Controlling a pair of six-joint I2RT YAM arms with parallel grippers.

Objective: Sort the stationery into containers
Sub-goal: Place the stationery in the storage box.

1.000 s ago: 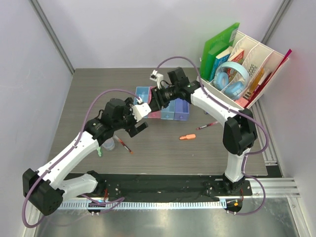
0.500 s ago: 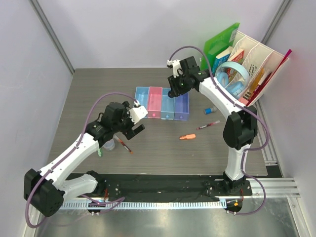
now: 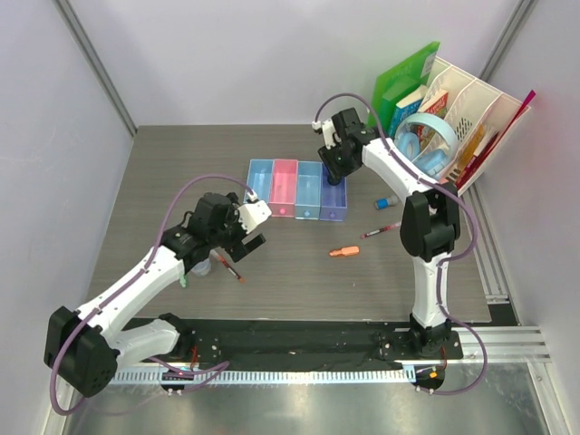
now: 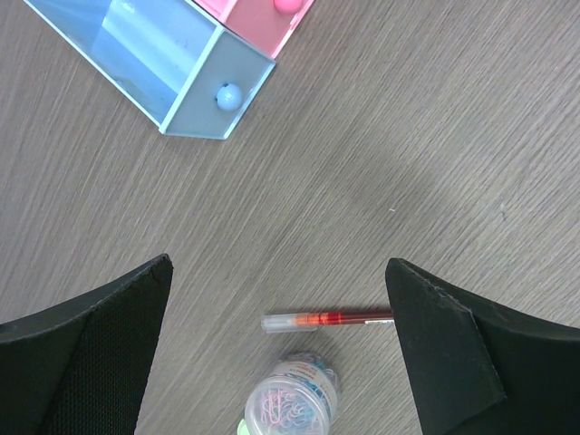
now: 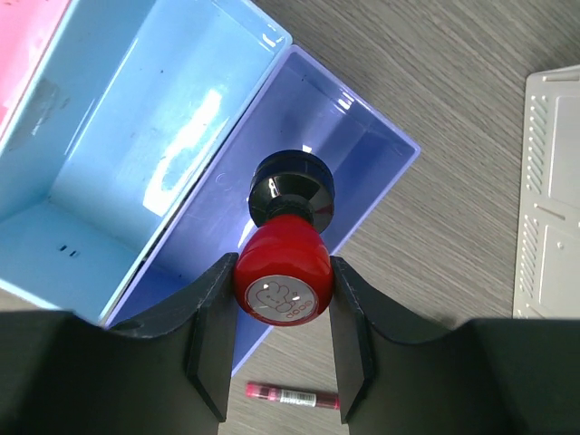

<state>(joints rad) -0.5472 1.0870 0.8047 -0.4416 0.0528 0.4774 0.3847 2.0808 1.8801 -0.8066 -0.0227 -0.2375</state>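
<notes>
My right gripper (image 5: 282, 265) is shut on a stamp with a red knob (image 5: 283, 290) and a black base. It hangs over the far end of the purple-blue tray (image 5: 349, 149), the rightmost of the row of containers (image 3: 297, 190). In the top view that gripper (image 3: 333, 170) is at the tray's far end. My left gripper (image 4: 279, 267) is open, above a red pen (image 4: 331, 319) and a clear jar of paper clips (image 4: 294, 403) on the table. From above, this gripper (image 3: 243, 241) stands near-left of the trays.
On the table lie an orange piece (image 3: 343, 252) in front of the trays and, to their right, another red pen (image 3: 381, 230) and a blue-capped bit (image 3: 387, 203). A green piece (image 3: 182, 279) lies by the jar. The white organizer (image 3: 458, 118) with books and headphones stands at the back right.
My right arm, stamp in its grip, swung from over the pink and blue trays to the right and settled over the purple-blue tray. The left arm drew back a little toward the near side.
</notes>
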